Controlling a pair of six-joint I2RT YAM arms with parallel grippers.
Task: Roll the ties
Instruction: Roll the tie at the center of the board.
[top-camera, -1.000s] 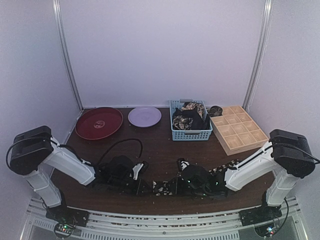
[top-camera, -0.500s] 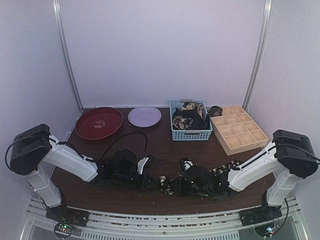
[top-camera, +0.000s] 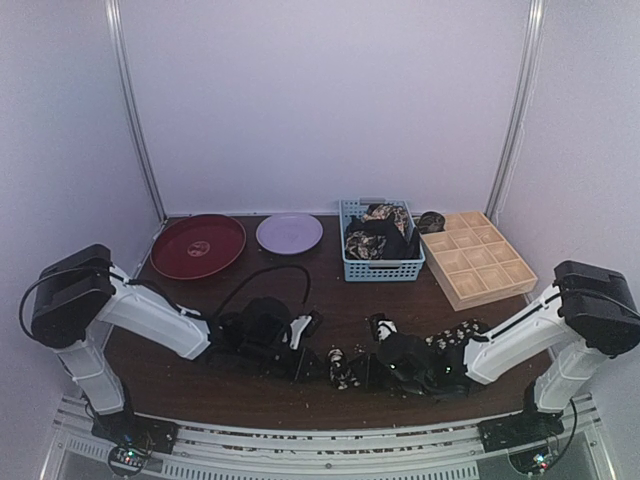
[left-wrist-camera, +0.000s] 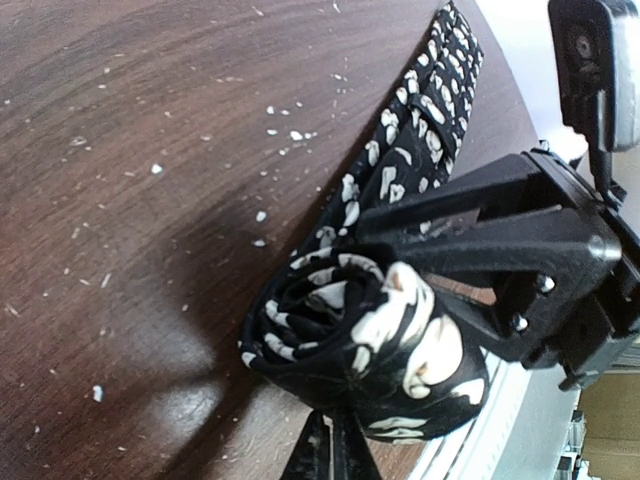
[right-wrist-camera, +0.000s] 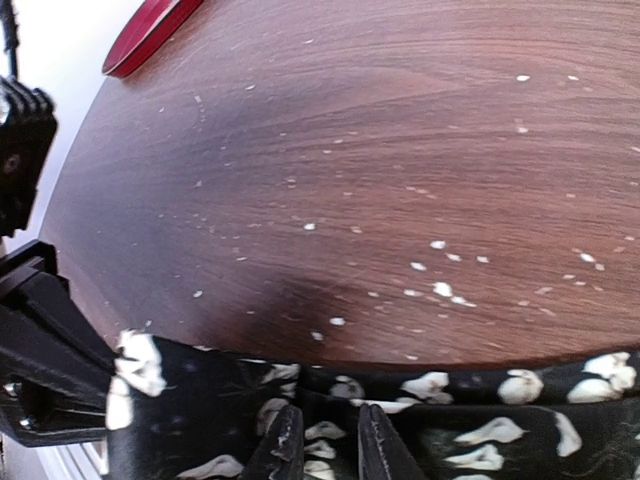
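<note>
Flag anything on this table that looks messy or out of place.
White crumbs are scattered across the dark wooden table, showing in both wrist views around the half-rolled tie; they look like stray debris. More ties sit heaped loosely in the blue basket. Nothing looks damaged.

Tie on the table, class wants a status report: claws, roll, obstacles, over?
Left claw pinching the tie at its rolled end. Right claw part open at tie's flat stretch. Only white flecks on table nearby.
</note>
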